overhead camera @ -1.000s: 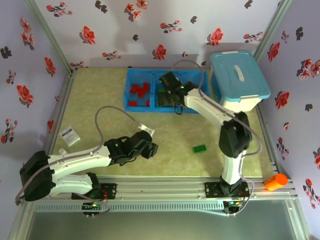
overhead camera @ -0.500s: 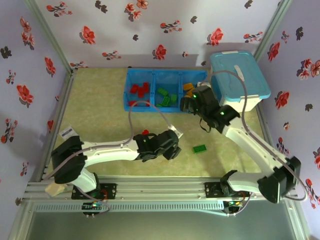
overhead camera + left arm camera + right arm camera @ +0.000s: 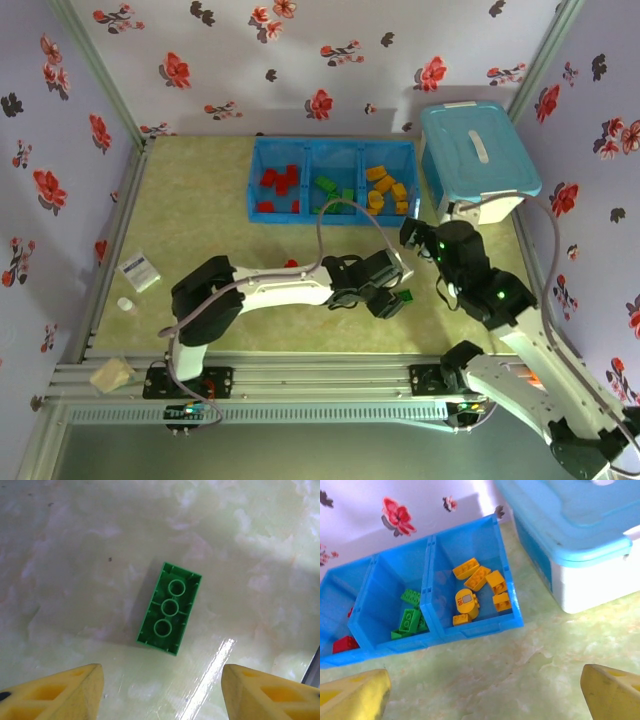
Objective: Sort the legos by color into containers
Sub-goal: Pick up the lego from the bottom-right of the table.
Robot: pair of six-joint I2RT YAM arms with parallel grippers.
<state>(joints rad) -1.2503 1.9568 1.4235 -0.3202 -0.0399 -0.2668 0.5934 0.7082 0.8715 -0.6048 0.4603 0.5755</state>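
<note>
Top view: the tray (image 3: 335,143) holds red bricks (image 3: 278,183) in its left compartment, green bricks (image 3: 330,190) in the middle and yellow bricks (image 3: 388,190) on the right. 1 loose brick (image 3: 403,296), green, lies on the table (image 3: 200,220) under my left gripper (image 3: 393,302). A small red piece (image 3: 291,264) sits near the left arm; I can't tell if it's a brick. My right gripper (image 3: 412,235) hangs near the tray's near right corner.

Left wrist: jaws parted, empty; the loose brick lies upside down just beyond them.

Right wrist: jaws wide, empty; colours unmixed.

I judge the sort nearly done.
</note>
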